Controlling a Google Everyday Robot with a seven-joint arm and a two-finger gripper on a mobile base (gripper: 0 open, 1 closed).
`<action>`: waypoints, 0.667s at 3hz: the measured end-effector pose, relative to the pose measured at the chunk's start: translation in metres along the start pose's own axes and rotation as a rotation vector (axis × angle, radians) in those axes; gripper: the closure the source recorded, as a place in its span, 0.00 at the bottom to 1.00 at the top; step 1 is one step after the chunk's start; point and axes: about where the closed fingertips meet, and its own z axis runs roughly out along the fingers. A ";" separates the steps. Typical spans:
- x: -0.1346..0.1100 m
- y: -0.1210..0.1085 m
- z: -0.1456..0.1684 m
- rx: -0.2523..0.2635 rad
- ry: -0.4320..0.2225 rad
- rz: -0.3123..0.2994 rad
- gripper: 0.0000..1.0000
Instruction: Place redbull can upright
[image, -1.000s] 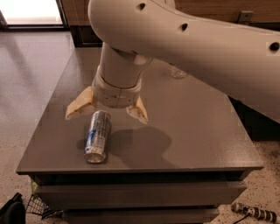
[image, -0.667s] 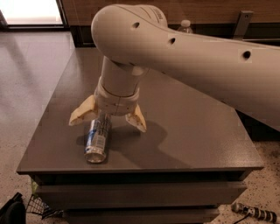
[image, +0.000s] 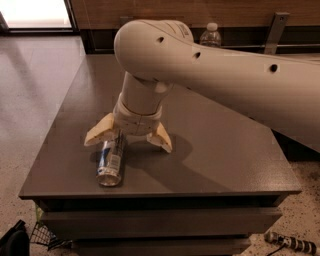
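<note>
Now in hand: the grasp of the redbull can (image: 111, 160), which in my judgement is not yet taken.
Place of the can: it lies on its side on the table (image: 225, 150), near the front edge. Its shiny end points toward the camera and its far end is under the arm's wrist.
State of the gripper (image: 129, 140): it is low over the table and points down, with its two fingers spread wide apart and nothing held.
Relation: the can's far end is between the fingers, much closer to one finger than to the other. I cannot tell whether it touches.
Centering: I think the wrist should shift sideways until the can is in the middle, so both fingers meet it together.
Closing: slowly and across the round body, because a push from one side alone would probably make the can roll.
Turning: lift a little first, then rotate the can until the pull-tab end is up, and release only when the base is flat.
Risk: the front edge is near, and a rolling can could fall off.
Other thing: a water bottle (image: 212, 35) stands at the back, well apart.
</note>
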 end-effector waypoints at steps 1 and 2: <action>0.000 0.000 -0.001 0.000 0.000 0.000 0.00; 0.009 0.025 -0.022 0.066 -0.084 -0.111 0.00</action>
